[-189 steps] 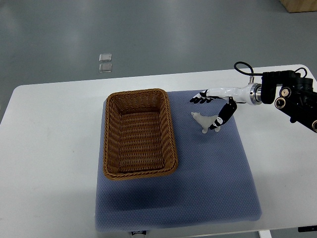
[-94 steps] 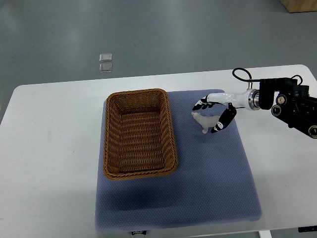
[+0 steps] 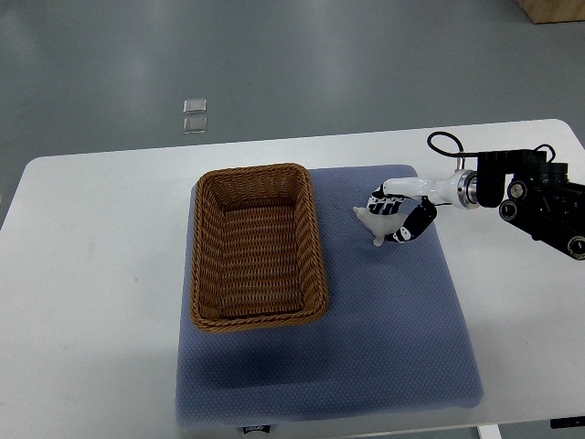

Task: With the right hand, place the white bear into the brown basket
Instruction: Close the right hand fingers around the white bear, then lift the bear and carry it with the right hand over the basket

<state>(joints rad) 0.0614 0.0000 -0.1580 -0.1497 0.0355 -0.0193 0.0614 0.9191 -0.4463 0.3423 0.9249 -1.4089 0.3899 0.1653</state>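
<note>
Grey floor surrounds the white desk (image 3: 91, 238), and on it lies a blue mat (image 3: 384, 329) carrying everything that matters to me. My right hand (image 3: 395, 216) reaches in from the right edge, and its dark-tipped fingers (image 3: 384, 202) are curled around the white bear (image 3: 377, 222), thumb on the near side, the others over its back. I judge the grasp closed or very nearly so, though I cannot tell how firm the contact is from this height. As far as I can tell the bear rests on the mat, just to the right of the brown basket (image 3: 258, 245) and apart from its rim. The basket stands empty, its long side running away from me. So the reach looks done and the grip is forming; what is left is the whole of the carry: lifting the bear clear of the mat, bringing it leftward over the woven rim, and letting it go inside. My left arm does not show at all.
</note>
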